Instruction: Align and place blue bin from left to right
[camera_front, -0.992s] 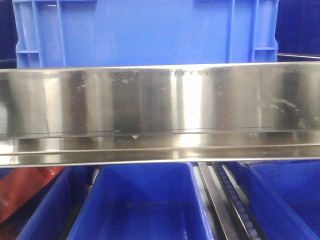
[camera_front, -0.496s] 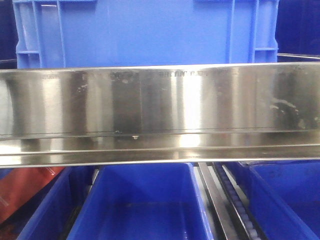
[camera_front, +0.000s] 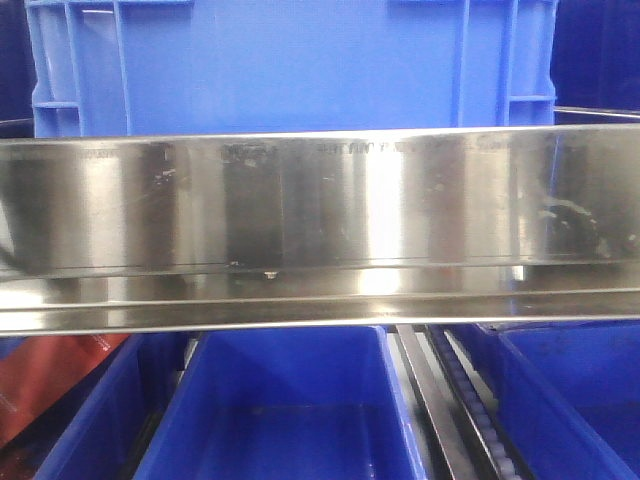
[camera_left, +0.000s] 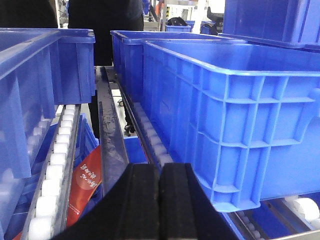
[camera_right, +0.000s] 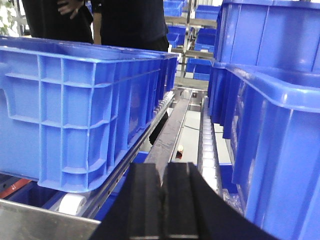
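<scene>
Flanking blue bin (camera_front: 290, 65), closed grippers, open lanes.

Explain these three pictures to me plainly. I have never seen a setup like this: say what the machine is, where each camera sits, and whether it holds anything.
This is a two-armed robot on a mobile base, working at a roller rack. The front view looks straight at a shiny steel rail, with the blue bin standing behind it and smaller bins on the level below. The other two cameras ride on the wrists. The left gripper shows as two black jaws pressed together, holding nothing, with the bin to its right on white rollers. The right gripper is likewise shut and empty, with the bin to its left. Neither arm touches the bin. People in dark clothes stand behind.
</scene>
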